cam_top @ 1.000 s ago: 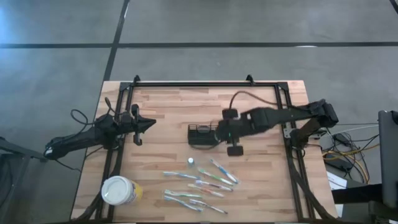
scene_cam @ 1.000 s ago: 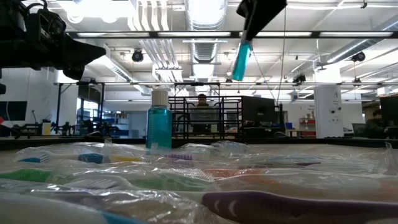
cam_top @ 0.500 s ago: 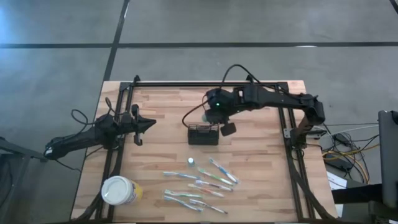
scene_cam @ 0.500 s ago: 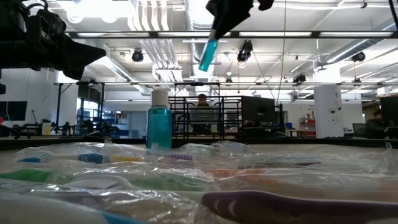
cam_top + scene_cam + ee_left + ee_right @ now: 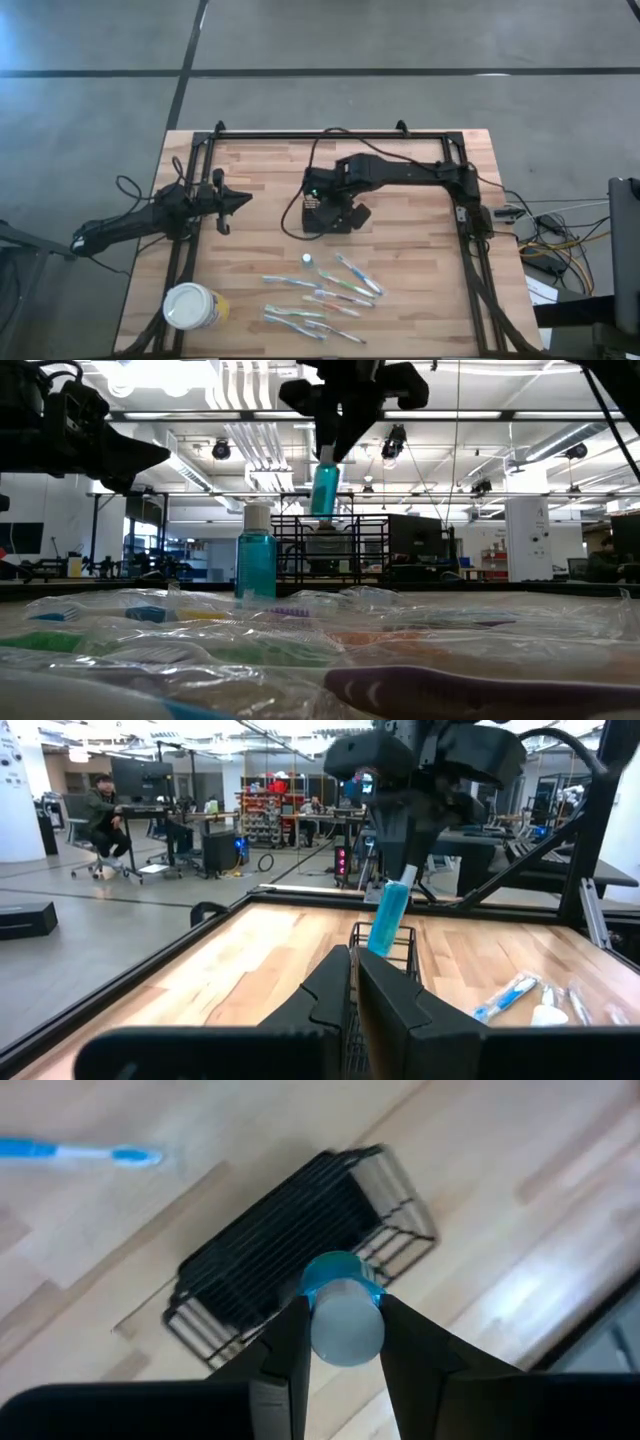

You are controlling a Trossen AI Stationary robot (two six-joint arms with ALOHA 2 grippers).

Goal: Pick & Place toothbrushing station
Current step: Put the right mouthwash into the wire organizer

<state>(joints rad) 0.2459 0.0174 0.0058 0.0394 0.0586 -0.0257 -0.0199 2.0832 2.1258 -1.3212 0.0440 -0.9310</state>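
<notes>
Overhead, the right gripper (image 5: 322, 197) points straight down, jaws pinching a blue bottle (image 5: 325, 488) directly above the black mesh caddy (image 5: 290, 1250); the left gripper (image 5: 235, 200), jaws pressed together, waits well apart.

**Bottle held above the caddy at mid-table**

The mesh caddy (image 5: 327, 217) sits near the middle of the table (image 5: 420, 280). Directly above it hangs the right tool (image 5: 340, 1342), gripping a small bottle (image 5: 325, 488) upright. Nearer the front edge stand another bottle (image 5: 307, 260) and scattered toothbrushes (image 5: 340, 288); a round tub (image 5: 194, 306) occupies the front-left corner. The left tool (image 5: 238, 199) waits at the left side.
</notes>
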